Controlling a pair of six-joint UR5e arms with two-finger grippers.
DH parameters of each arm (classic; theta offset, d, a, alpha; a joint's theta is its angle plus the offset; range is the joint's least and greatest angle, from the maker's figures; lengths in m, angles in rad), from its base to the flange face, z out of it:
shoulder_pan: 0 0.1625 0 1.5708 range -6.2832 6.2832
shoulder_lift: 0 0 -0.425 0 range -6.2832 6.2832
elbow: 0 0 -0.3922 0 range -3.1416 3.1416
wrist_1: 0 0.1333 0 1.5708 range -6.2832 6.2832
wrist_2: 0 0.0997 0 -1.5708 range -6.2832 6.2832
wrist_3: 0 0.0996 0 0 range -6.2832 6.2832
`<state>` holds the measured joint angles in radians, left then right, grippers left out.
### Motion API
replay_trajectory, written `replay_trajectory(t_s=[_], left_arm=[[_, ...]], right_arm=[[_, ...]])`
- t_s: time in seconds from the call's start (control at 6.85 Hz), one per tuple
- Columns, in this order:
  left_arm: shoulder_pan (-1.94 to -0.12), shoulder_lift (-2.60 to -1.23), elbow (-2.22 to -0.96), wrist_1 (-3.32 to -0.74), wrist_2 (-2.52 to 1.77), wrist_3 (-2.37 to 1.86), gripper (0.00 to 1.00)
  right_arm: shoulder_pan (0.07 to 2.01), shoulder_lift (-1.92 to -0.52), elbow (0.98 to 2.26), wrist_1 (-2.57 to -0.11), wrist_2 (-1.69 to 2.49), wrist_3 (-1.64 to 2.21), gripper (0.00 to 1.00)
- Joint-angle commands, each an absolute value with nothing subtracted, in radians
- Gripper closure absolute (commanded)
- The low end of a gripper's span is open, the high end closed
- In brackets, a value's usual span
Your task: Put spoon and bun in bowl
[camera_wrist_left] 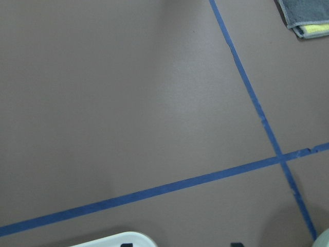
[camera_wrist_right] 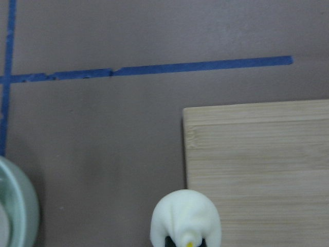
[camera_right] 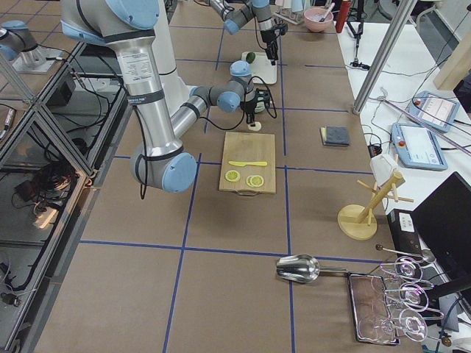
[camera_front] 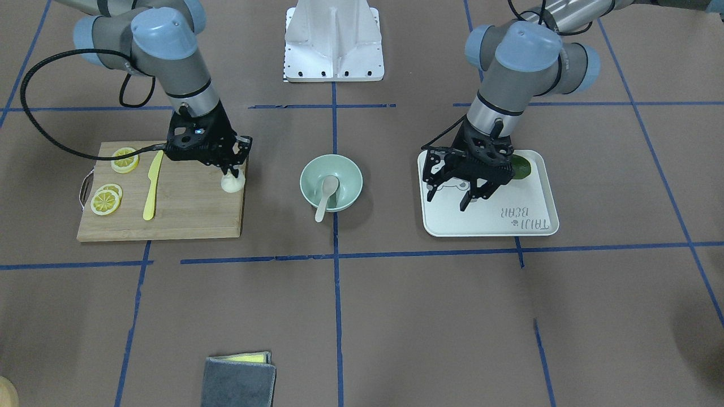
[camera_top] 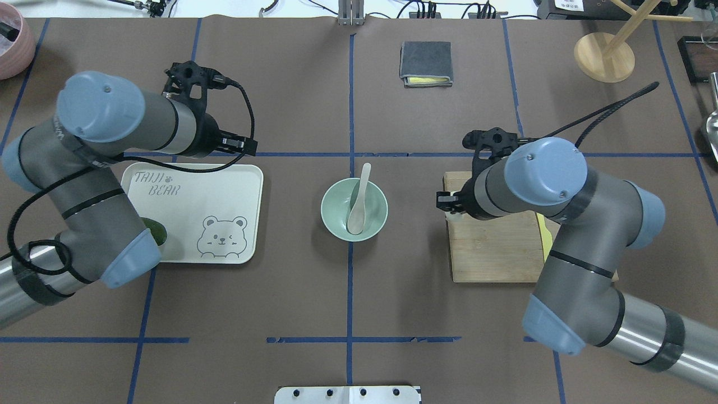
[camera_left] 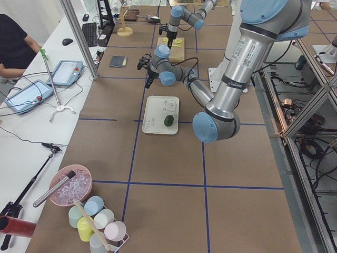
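Observation:
The mint-green bowl [camera_front: 309, 171] stands at the table's centre, and the beige spoon [camera_front: 327, 195] lies in it, scoop down, handle over the rim. Both also show in the overhead view: the bowl [camera_top: 335, 223] and the spoon [camera_top: 359, 196]. The white bun [camera_front: 232, 181] is above the edge of the wooden cutting board [camera_front: 186, 215] nearest the bowl. My right gripper [camera_front: 232, 172] is shut on the bun from above. The right wrist view shows the bun [camera_wrist_right: 185, 216] between the fingers, over the board's edge. My left gripper [camera_front: 449, 199] hangs open and empty over the white bear-print tray [camera_front: 509, 220].
On the board lie lemon slices [camera_front: 124, 160] and a yellow plastic knife [camera_front: 153, 183]. A dark green item [camera_front: 521, 168] sits on the tray. A folded grey cloth [camera_front: 240, 379] lies at the table's far side from me. My white base [camera_front: 334, 39] stands behind the bowl.

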<state>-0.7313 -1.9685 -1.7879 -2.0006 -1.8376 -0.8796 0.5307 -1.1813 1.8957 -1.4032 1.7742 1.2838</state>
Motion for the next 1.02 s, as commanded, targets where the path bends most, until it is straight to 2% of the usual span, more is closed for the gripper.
replay_trajectory(t_s=[0.0, 0.73, 0.88], left_arm=[[-0.773, -1.829, -1.880, -2.006, -1.842, -0.827, 0.30], [-0.799, -1.795, -1.887, -2.010, -1.841, -0.805, 0.27], [-0.811, -1.787, -1.887, -2.010, -1.841, -0.805, 0.27]], right_arm=[[0.448, -1.047, 1.876, -1.417, 1.720, 1.354, 1.00], [0.430, -0.878, 1.691, -1.404, 1.701, 1.454, 1.00], [0.430, -0.879, 1.686, -1.402, 1.700, 1.453, 0.36]])
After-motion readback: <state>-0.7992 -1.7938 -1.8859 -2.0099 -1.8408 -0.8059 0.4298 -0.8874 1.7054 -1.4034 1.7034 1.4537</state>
